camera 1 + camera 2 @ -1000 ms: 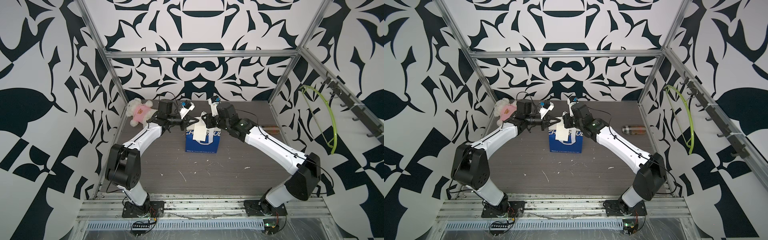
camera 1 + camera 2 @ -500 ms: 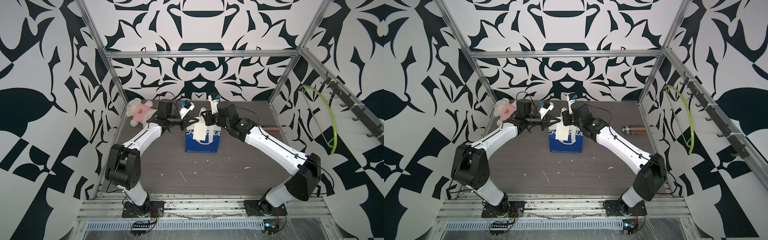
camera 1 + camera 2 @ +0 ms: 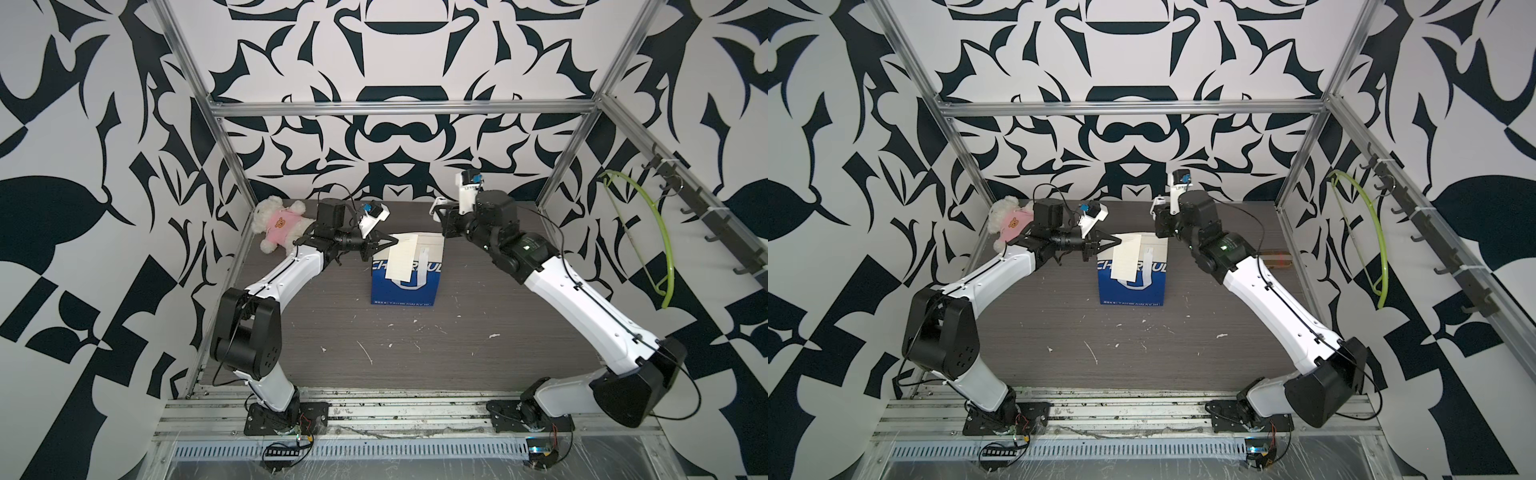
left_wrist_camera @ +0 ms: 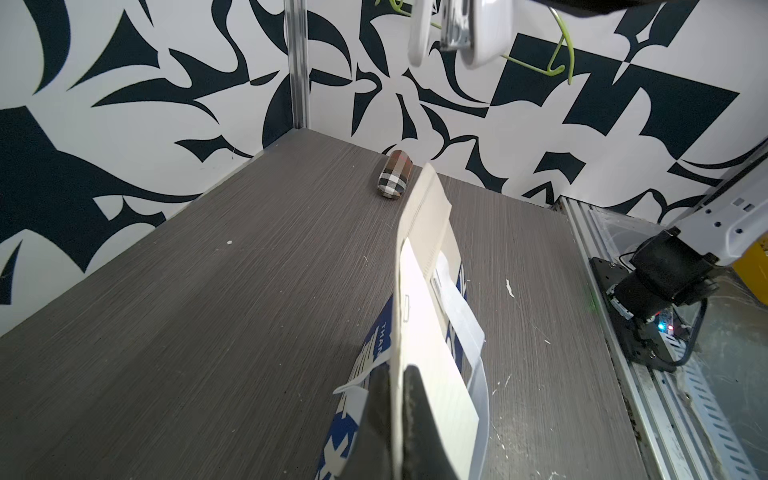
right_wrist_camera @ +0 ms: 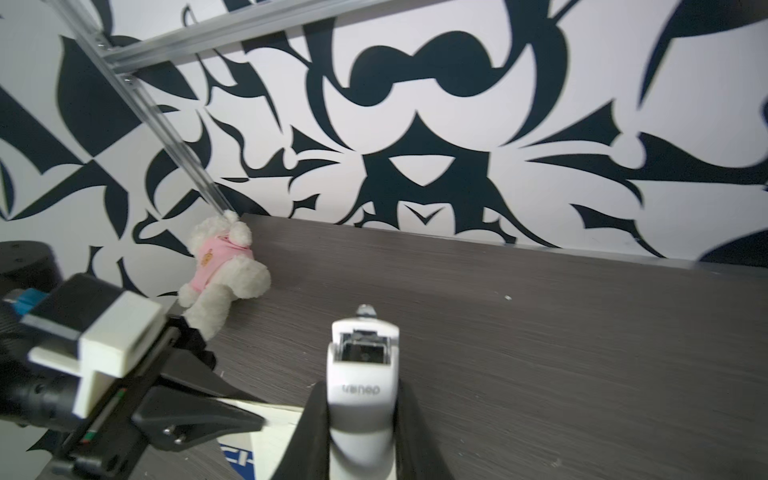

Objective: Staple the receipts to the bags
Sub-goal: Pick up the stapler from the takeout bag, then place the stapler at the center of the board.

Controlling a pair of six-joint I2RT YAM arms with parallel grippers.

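While the left gripper (image 4: 398, 376) clamps the blue-and-white paper bag (image 3: 405, 287) centre-frame, the right gripper (image 5: 360, 397) grasps a white plastic stapler (image 5: 361, 361). A narrow white receipt (image 3: 401, 259) overlaps the bag.

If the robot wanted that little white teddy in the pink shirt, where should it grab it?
Probably take the teddy around its pink-shirted middle, coming down from above. It lies on the table in the far corner, close to the corner post, so a sideways approach looks cramped. The head and legs bulge on either side of the middle, which should keep it from slipping out.
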